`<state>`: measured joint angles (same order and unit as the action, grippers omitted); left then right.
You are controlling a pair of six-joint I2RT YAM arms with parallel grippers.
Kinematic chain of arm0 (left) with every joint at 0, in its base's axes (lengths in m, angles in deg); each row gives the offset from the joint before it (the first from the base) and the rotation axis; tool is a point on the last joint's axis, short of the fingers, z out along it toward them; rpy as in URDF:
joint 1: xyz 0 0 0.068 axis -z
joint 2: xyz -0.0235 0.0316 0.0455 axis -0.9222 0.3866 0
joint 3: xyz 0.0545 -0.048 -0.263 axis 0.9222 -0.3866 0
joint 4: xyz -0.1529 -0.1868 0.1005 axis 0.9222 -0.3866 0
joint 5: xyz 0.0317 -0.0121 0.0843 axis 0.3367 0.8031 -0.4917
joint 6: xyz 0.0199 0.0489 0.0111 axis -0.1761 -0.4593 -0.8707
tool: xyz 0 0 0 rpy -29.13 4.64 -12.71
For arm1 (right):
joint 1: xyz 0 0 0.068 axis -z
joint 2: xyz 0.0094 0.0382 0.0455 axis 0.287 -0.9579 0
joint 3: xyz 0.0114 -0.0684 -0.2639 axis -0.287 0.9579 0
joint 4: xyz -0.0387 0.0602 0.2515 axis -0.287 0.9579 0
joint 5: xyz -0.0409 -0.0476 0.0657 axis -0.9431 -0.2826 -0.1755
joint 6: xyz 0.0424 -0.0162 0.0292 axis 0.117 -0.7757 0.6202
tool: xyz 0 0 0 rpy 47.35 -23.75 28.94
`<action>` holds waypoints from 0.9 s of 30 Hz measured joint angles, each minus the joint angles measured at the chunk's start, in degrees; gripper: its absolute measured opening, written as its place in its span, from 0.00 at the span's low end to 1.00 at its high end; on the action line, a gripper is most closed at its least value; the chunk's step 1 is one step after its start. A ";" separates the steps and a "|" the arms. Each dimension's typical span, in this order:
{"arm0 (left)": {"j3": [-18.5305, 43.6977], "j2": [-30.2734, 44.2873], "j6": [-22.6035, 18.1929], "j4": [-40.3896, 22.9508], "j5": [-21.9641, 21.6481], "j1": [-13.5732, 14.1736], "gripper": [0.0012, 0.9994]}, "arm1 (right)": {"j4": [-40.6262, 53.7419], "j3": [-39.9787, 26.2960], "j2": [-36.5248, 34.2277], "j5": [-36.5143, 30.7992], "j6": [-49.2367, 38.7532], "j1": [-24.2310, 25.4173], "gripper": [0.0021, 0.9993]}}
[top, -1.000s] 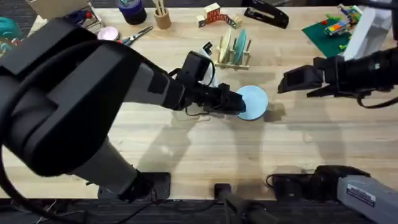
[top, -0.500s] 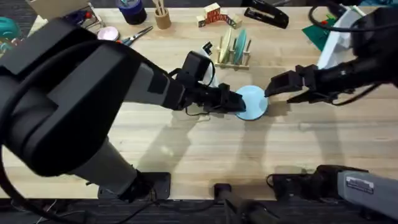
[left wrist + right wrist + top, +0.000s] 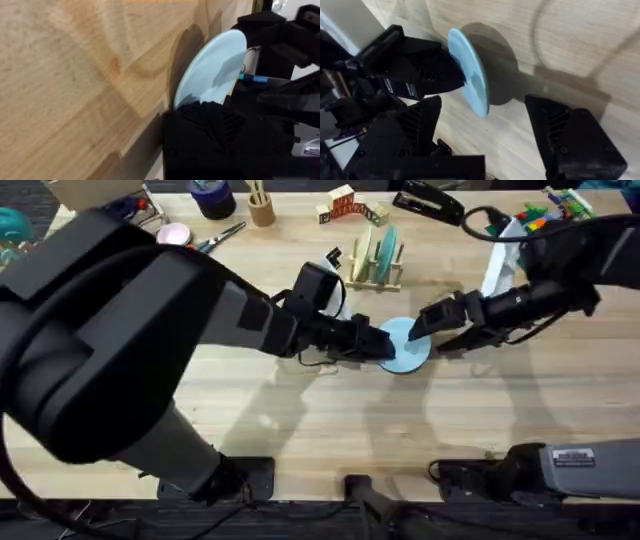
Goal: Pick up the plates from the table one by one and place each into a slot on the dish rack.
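My left gripper (image 3: 383, 345) is shut on the left rim of the light blue plate (image 3: 408, 343), holding it slightly tilted just above the table (image 3: 300, 410) in front of the dish rack (image 3: 376, 272). In the left wrist view the plate (image 3: 215, 65) rises from my black fingers (image 3: 210, 130). My right gripper (image 3: 422, 328) is open at the plate's right side. In the right wrist view its fingers (image 3: 415, 130) straddle the plate (image 3: 470, 75), apart from it. A cream-yellow plate (image 3: 361, 252) and a pale teal one (image 3: 388, 246) stand in the rack's slots.
Along the far edge sit a pink dish (image 3: 175, 233), scissors (image 3: 222, 235), a wooden pencil cup (image 3: 261, 208), toy blocks (image 3: 345, 202), a black stapler (image 3: 430, 202) and a green baseplate with bricks (image 3: 530, 225). Bare wood lies in front of the plate.
My right gripper has swept left from the table's right side to the blue plate's right edge. The left arm and the plate have stayed put.
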<state>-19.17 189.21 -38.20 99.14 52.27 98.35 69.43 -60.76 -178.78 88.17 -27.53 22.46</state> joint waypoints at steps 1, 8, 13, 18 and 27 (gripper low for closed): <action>0.00 0.00 0.01 0.00 0.00 0.00 0.04 | -0.10 -0.01 -0.88 0.42 -0.43 -0.04 1.00; 0.00 0.00 0.23 0.02 -0.07 0.00 0.04 | -1.68 -0.01 -3.69 2.40 -1.62 -0.87 1.00; 0.00 0.00 0.40 0.02 -0.07 0.00 0.04 | -2.23 -0.05 -3.66 2.00 -1.61 -1.79 0.97; 0.00 0.00 0.41 0.02 -0.09 0.00 0.04 | -3.79 0.01 -4.73 3.74 -2.32 -4.47 0.61; 0.00 0.00 0.43 -0.08 0.91 -0.39 0.04 | -3.98 0.03 -5.00 4.71 -2.91 -4.05 0.04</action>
<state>-19.17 189.21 -37.78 99.06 53.18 97.95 65.44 -60.73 -183.78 92.89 -30.44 18.41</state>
